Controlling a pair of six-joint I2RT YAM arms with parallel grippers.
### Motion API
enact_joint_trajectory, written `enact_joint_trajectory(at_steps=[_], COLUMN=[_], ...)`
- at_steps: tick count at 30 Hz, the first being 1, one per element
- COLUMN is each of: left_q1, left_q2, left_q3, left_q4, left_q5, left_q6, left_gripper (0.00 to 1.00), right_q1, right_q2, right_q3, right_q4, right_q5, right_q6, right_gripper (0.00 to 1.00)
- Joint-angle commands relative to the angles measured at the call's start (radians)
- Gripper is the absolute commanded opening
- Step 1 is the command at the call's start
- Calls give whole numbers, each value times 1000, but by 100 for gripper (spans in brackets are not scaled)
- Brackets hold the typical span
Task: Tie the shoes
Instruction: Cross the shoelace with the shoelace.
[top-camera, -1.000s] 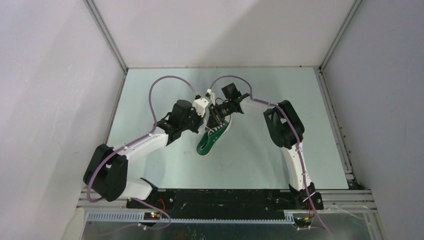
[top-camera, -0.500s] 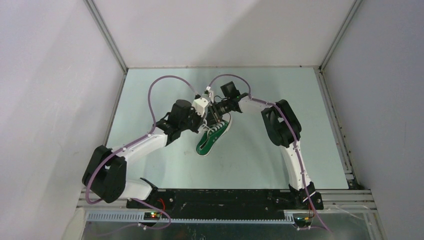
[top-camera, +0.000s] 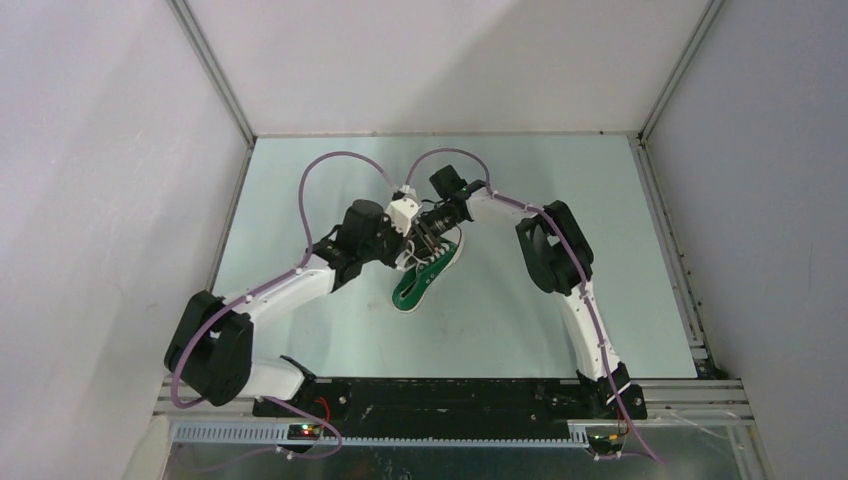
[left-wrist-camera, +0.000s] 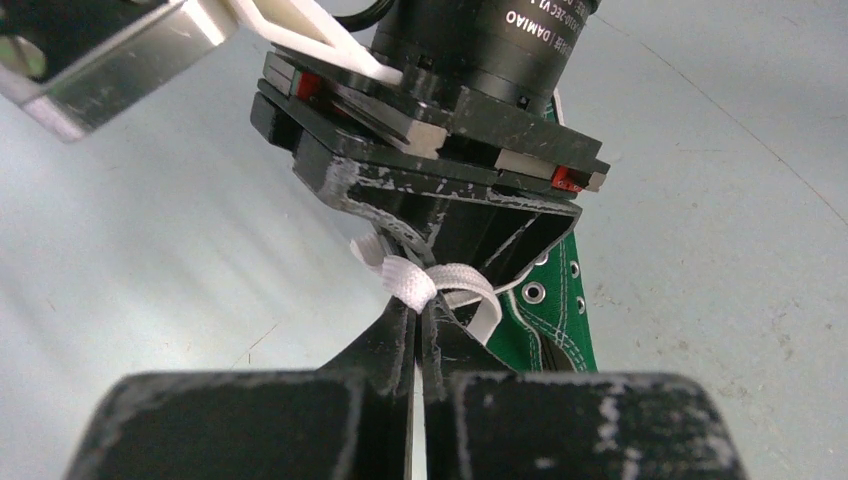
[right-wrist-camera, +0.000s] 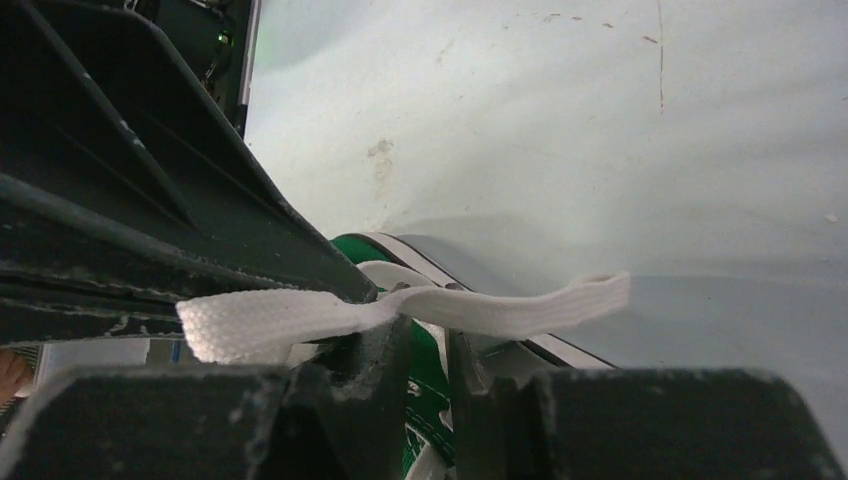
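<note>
Two claws meet tip to tip just above the shoe (top-camera: 415, 285), which lies on the counter (top-camera: 600, 300) right under them. The left claw (left-wrist-camera: 418, 310) is pinched tight on the white lace (left-wrist-camera: 410, 283). The right claw (right-wrist-camera: 430, 352) has jaws slightly parted, lace draped across its tips, not gripped. Lace looks soft, flat, floppy, likely slippery: pinch near the eyelets. Shoe seems light, may drag.

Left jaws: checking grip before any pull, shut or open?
Shut on the white lace: the left jaws meet with no gap in the left wrist view, lace pinched at their tips.
</note>
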Motion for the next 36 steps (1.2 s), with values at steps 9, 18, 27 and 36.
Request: enact_joint_trajectory(at_steps=[9,18,27,36], left_q1=[4,4,5,5], left_q2=[-32,-26,-26,-28], left_q3=[7,10,5,1], left_q4=[48,50,47,51], left_q5=[-18,-15,-15,-12], left_q6=[49,47,40,28], left_gripper=[0,0,0,0], right_q1=[8,28,47,59], right_q2=[18,45,29,26], right_q3=[56,104,35,-12], right_q4=[-194,-318,-69,47], right_q5=[-43,-87,-121,-143], right_q6=[-233,-325,-98,28], right_gripper=[25,35,34,23])
